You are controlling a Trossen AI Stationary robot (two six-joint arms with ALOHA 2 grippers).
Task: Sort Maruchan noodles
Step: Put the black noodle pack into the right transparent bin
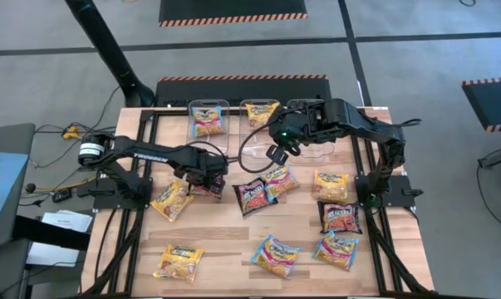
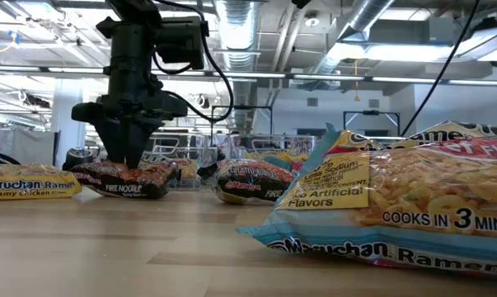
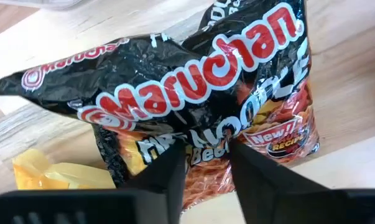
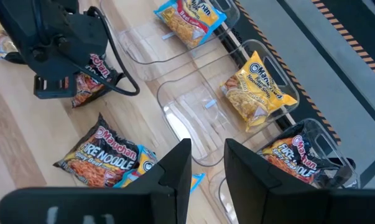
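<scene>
Left gripper (image 1: pixel 205 177) is lowered onto a dark maroon-black packet (image 3: pixel 193 106) at the left-centre of the table (image 1: pixel 233 241); in the low view its fingers (image 2: pixel 126 157) stand vertical, pressed into the packet's top, and the left wrist view shows both fingertips still apart with the wrapper between them, so it is closing on that packet but not yet clamped. The packet lies flat, long axis running roughly left to right, just beside a yellow-orange packet (image 1: pixel 172 199) whose long axis runs diagonally. Right gripper (image 1: pixel 277 154) hangs above the table near the far bins, fingers slightly parted with nothing between them. Three clear bins stand along the far edge: the left bin (image 1: pixel 207 106) holds a light blue-pink packet (image 4: pixel 188 17), the middle bin (image 1: pixel 248 106) a yellow-orange packet (image 4: pixel 258 91), the right bin (image 4: pixel 327 140) a dark packet (image 4: pixel 294 160). Loose on the table: a second dark packet (image 1: pixel 253 196) at centre, tilted diagonally, overlapping a blue-pink one (image 1: pixel 280 178); a yellow packet (image 1: pixel 331 185) and a dark packet (image 1: pixel 341 217) at right; two blue-pink packets (image 1: pixel 275 254) (image 1: pixel 337 249) and one yellow packet (image 1: pixel 179 262) along the near edge
</scene>
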